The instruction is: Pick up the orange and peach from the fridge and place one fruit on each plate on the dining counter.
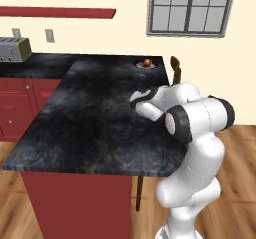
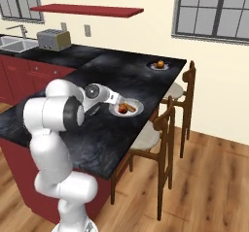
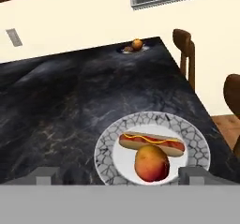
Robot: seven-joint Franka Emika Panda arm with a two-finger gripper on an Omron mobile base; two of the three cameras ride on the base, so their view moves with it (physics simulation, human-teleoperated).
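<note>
We list first the peach [image 3: 151,163], red-orange and round, lying on the near plate [image 3: 197,141], a round plate with a pale crackle-patterned rim; it touches a hot dog [image 3: 151,142] with a yellow line of mustard, which lies across the plate just behind it. In the right base view we find the same plate [image 2: 136,107] near the stool-side edge of the dining counter [image 2: 112,75], with the peach [image 2: 122,110] on its arm-facing side. Next, the orange [image 3: 137,44] sits on the far plate [image 3: 126,51], at the far corner of the counter, well apart from the first; we see it also in the left base view, orange [image 1: 147,62] on plate [image 1: 140,64], and in the right base view, orange [image 2: 160,64] on plate [image 2: 166,66]. The gripper [image 3: 118,175] hangs just above the near plate; its two fingertips [image 3: 46,175] stand wide apart, one to each side of the peach, and hold nothing. In the right base view the gripper [image 2: 115,100] lies just beside the near plate. Around these we note the glossy black marbled counter top [image 1: 95,113], two wooden stools [image 2: 165,124] along its side, a toaster [image 2: 52,39] and a sink [image 2: 12,41] on the back counter, a red shelf [image 2: 87,9] on the wall, and a window [image 1: 191,8].
</note>
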